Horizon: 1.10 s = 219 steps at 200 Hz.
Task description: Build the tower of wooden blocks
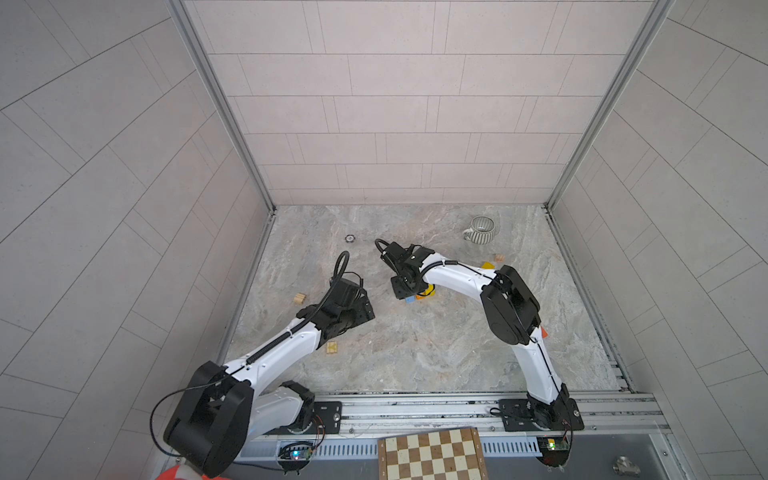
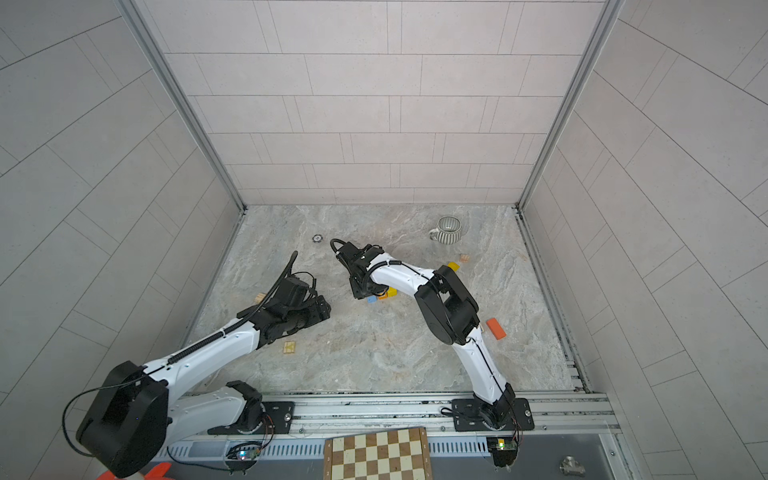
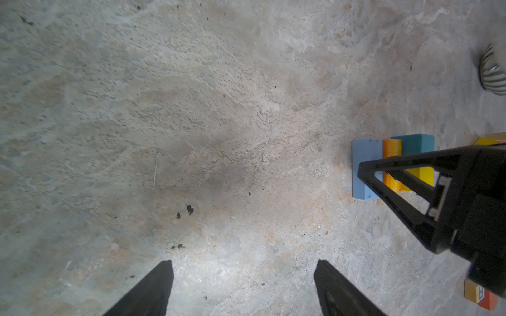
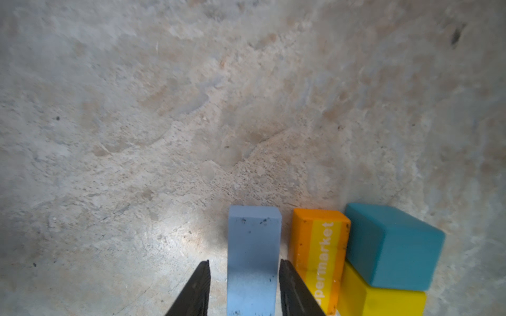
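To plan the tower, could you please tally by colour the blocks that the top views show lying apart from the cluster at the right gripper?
natural wood blocks: 3
yellow block: 1
orange block: 1
Total: 5

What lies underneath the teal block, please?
The table; a yellow block sits beside the teal block, as the right wrist view shows. Only part of it is visible; the picture's edge cuts it off.
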Tool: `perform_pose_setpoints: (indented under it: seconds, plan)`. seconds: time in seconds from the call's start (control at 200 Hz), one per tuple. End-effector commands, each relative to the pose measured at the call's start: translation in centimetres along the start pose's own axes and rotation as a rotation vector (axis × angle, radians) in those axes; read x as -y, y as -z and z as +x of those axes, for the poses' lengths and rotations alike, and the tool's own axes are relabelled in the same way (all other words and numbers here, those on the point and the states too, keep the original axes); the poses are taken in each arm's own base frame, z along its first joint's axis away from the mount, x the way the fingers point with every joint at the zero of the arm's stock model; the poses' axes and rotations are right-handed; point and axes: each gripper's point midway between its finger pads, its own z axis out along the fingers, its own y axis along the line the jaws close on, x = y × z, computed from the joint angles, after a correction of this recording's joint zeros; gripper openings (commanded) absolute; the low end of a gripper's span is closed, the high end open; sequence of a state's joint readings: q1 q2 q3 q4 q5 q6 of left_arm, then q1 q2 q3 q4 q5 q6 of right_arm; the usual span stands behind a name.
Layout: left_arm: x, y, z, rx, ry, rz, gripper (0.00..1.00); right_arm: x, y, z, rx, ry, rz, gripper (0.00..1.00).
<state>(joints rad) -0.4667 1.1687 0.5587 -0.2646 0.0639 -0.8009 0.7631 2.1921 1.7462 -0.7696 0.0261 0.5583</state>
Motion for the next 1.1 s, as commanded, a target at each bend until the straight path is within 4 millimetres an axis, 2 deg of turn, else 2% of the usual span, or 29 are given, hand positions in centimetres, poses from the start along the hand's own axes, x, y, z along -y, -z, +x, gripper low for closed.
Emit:
perform_pose_setpoints:
  seconds: [0.0,0.285,0.475,0.766,1.091]
  plan:
    - [-0.5,-0.1,0.1,0.002,0.008,-0.008,0.87,-0.2,-0.5,0.1,-0.013,-0.008,0.009,0.42]
    - [-0.6,0.0,0.1,0.004,0.01,-0.01,0.87,-0.3,-1.2,0.4,-0.025,-0.01,0.007,0.37]
    - [-0.6,0.1,0.1,0.006,0.01,-0.009,0.88,-0.3,-0.7,0.4,-0.019,-0.006,0.011,0.28]
    - [-0.2,0.6,-0.4,0.018,0.006,0.001,0.88,-0.1,1.8,-0.5,0.021,-0.003,0.01,0.26]
    - [1.1,0.9,-0.8,0.004,-0.011,0.038,0.88,1.2,4.2,-1.1,0.051,-0.01,0.016,0.25]
